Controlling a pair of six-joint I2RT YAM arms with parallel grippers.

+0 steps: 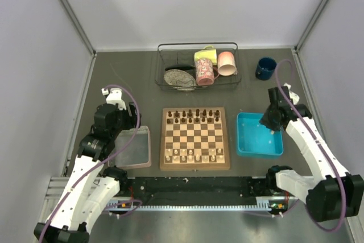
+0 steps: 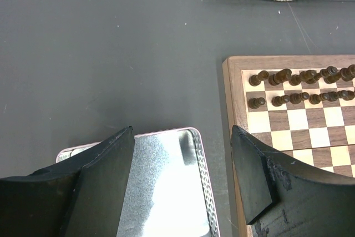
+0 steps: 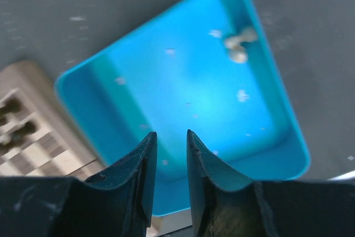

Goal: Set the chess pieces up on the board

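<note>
The board (image 1: 195, 163) lies in the middle of the table. Dark brown chess pieces (image 1: 196, 115) fill its two far rows and pale cream pieces (image 1: 194, 154) stand on its two near rows. My left gripper (image 1: 126, 136) is wide open and empty over the far right corner of the clear pinkish tray (image 2: 166, 187); the board's border (image 2: 232, 98) and dark pieces (image 2: 299, 87) show to its right. My right gripper (image 3: 171, 134) hangs over the blue tray (image 3: 166, 81), jaws only narrowly apart with nothing between them. A pale piece (image 3: 238, 43) lies in that tray's far corner.
A wire rack (image 1: 198, 66) with mugs and a plate stands at the back, and a dark blue mug (image 1: 265, 68) sits to its right. The clear pinkish tray (image 1: 134, 147) is left of the board and the blue tray (image 1: 260, 135) is right of it. Walls close in both sides.
</note>
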